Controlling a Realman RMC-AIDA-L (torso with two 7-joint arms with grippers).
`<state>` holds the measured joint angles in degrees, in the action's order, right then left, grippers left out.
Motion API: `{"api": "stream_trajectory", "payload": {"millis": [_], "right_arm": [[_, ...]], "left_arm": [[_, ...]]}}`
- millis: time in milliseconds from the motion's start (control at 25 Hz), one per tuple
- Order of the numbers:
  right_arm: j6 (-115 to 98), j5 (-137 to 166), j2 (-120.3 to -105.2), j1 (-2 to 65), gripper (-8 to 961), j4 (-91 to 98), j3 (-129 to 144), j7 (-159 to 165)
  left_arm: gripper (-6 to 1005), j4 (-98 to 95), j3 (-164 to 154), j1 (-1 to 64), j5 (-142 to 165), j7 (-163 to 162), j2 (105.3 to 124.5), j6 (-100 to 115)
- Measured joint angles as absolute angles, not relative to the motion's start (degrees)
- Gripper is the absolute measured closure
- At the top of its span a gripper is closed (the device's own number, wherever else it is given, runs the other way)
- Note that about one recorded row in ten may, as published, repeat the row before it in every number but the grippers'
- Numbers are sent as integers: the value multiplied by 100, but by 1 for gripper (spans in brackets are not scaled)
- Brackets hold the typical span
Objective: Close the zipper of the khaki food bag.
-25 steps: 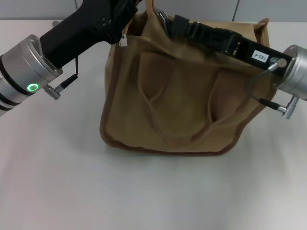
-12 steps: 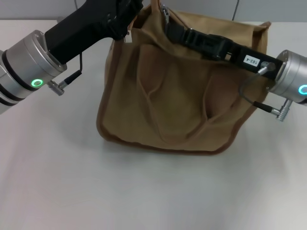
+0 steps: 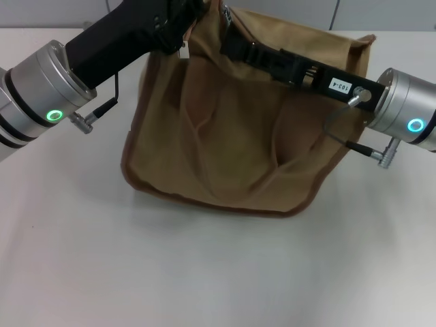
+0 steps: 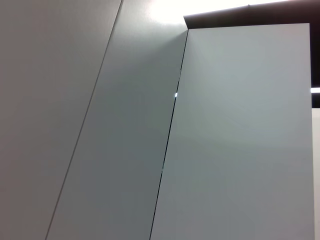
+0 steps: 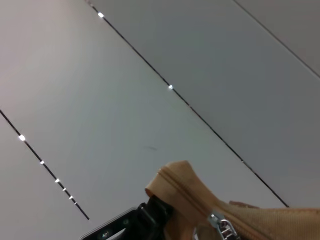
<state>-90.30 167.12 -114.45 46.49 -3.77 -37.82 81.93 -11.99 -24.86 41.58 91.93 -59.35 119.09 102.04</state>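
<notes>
Gripping the khaki food bag [image 3: 238, 129] top with the left gripper, its jaws unseen, the right gripper still part open; contents hidden.

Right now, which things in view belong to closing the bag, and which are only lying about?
Belong to the job:
- boxy tan canvas food bag
- tan zipper with silver pull tab
- left gripper, at the bag's top left corner
- right gripper, along the bag's top edge

Only there:
- white table
- grey wall panels
</notes>
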Motion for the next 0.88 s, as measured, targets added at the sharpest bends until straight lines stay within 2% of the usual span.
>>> {"api": "stream_trajectory", "payload": {"millis": [280, 440, 880], "right_arm": [[-8987, 16717, -11473, 4730, 595, -397, -3749, 8008], [-8813, 16679, -11538, 4701, 597, -369, -3835, 7886], [-9186, 16677, -11540, 4670, 603, -455, -3860, 7720]], "left_arm": [[926, -1194, -2487, 4155, 9193, -5939, 11909, 10202], [926, -1194, -2487, 4152, 9193, -5939, 11909, 10202], [924, -1195, -2488, 4146, 9192, -5937, 11909, 10176]]}}
